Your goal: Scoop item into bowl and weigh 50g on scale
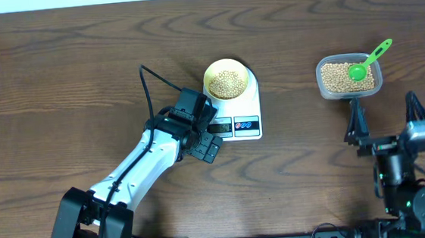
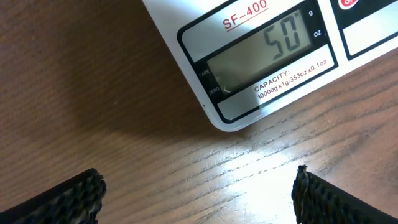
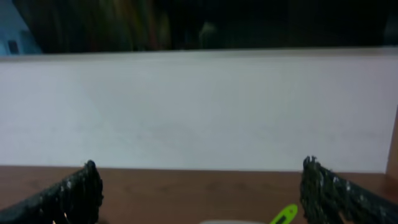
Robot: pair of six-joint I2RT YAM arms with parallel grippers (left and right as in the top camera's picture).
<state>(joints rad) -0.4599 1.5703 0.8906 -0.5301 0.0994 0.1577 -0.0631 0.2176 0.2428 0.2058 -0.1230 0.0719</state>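
The pale yellow bowl (image 1: 227,80) stands on the white scale (image 1: 251,104) and holds a heap of tan beans (image 1: 228,80). In the left wrist view the scale's (image 2: 186,12) display reads 50. My left gripper (image 1: 200,129) hovers low at the scale's front left corner, open and empty (image 2: 199,193), with bare wood between its fingers. My right gripper (image 1: 383,115) stands open just in front of the clear tub, holding nothing (image 3: 199,186).
At the right, the clear plastic tub (image 1: 320,80) holds more beans and a green scoop (image 1: 367,60), its handle pointing to the far right. The scoop's handle tip (image 3: 283,214) shows low in the right wrist view. A pale wall (image 3: 199,106) rises behind the table.
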